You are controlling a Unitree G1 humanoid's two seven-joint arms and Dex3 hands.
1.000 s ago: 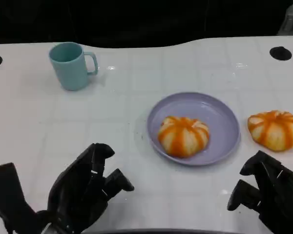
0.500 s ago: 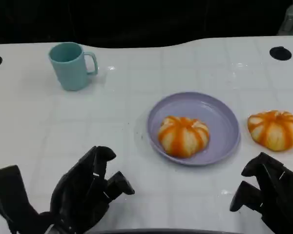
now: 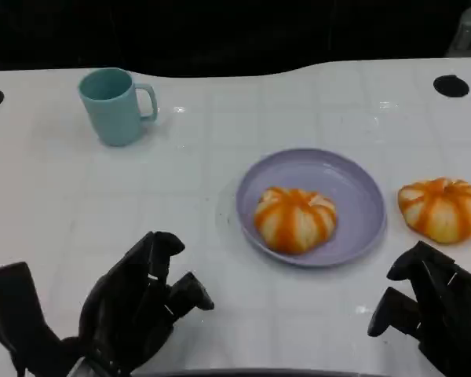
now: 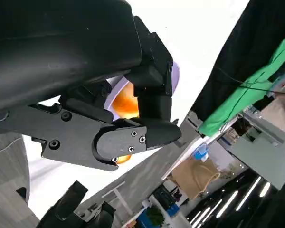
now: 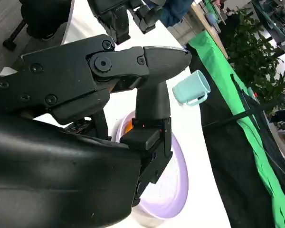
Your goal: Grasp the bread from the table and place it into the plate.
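On a white tabletop [image 3: 180,188] against a dark background, a lavender plate [image 3: 353,188] holds one orange-striped bread [image 3: 294,219]; another bread [image 3: 441,207] lies just right of it. Teal mug [image 3: 114,105] far left. Left robot hand [image 3: 137,302] and right robot hand [image 3: 428,306] hover, fingers apart, empty.

We see bright, even overhead light — small glints on the white table [image 3: 220,141], soft shadows, slightly blurry head view; background dark.
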